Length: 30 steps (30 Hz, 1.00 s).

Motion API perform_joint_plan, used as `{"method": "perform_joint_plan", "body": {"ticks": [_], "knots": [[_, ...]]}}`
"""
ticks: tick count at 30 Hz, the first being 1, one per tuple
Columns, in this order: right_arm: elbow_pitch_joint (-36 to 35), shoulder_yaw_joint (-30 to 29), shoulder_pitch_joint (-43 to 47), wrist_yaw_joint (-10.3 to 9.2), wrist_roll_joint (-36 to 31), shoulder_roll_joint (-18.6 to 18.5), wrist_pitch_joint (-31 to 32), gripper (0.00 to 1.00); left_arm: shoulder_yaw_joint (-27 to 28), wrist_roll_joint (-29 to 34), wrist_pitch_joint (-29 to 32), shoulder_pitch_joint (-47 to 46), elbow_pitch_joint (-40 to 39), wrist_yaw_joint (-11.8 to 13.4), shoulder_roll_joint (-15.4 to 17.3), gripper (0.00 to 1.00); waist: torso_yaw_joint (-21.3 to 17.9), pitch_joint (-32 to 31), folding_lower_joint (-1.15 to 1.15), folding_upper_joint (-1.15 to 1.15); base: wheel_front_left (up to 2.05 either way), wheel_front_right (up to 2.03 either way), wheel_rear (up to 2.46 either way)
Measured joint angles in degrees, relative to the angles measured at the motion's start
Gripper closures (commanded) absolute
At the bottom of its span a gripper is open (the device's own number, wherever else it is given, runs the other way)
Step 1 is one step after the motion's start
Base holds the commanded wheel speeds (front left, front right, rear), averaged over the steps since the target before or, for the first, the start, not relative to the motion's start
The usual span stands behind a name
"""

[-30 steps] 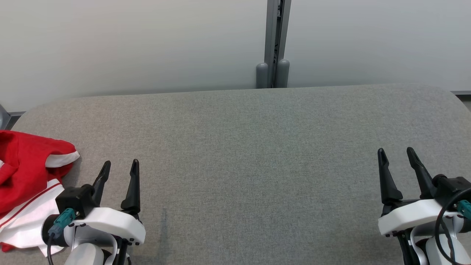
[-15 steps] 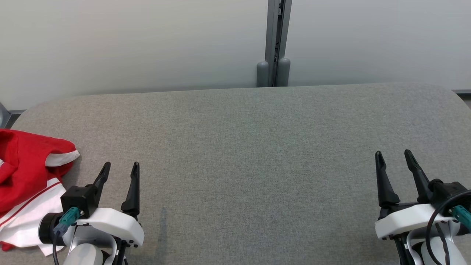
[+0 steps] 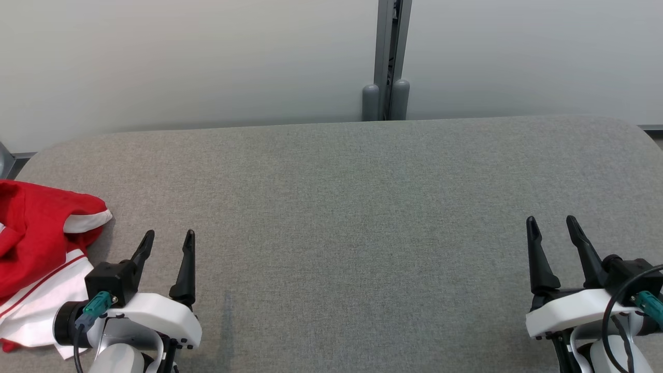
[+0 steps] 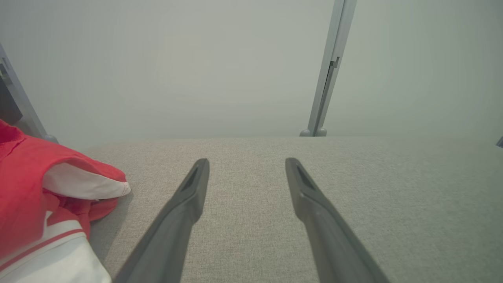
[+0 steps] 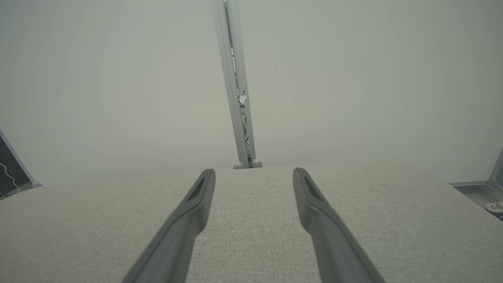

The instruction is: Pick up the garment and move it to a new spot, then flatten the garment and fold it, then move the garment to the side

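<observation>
A crumpled red and white garment (image 3: 36,254) lies at the far left edge of the grey padded table (image 3: 342,207). The left wrist view has the garment (image 4: 47,204) at its left edge. My left gripper (image 3: 169,239) stands open just right of the garment, apart from it, with nothing between its fingers; in its own wrist view the left gripper (image 4: 246,164) points over bare fabric. At the lower right my right gripper (image 3: 551,224) is open and empty, far from the garment. Seen from its wrist, the right gripper (image 5: 254,173) points toward the table's far edge.
A pale partition wall with a grey metal post (image 3: 386,59) rises directly behind the table. The table's corners are rounded. A metal fitting (image 5: 487,196) sits off the table's right end. Bare grey fabric stretches between the two grippers.
Both grippers have barely moved. The picture has shifted a little, so the camera has moved. The garment lies as before.
</observation>
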Motion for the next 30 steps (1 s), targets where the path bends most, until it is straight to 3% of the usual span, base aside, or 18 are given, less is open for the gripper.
{"method": "perform_joint_plan", "body": {"ticks": [18, 30], "knots": [[1.66, -0.40, -0.28, 0.00, -0.69, -0.05, 0.00, 0.00, -0.73, -0.56, -0.15, -0.21, 0.01, 0.43, 0.67, 0.00, 1.00, 0.05, 0.00, 0.00, 0.00, 0.00, 0.00], [-0.71, 1.48, -1.14, 0.00, -1.25, 0.07, 0.00, 0.00, 1.08, -1.98, -1.27, -1.47, -0.09, 1.56, 1.21, 0.00, 5.99, 0.76, 0.00, 0.00, 0.00, 0.00, 0.00]]}}
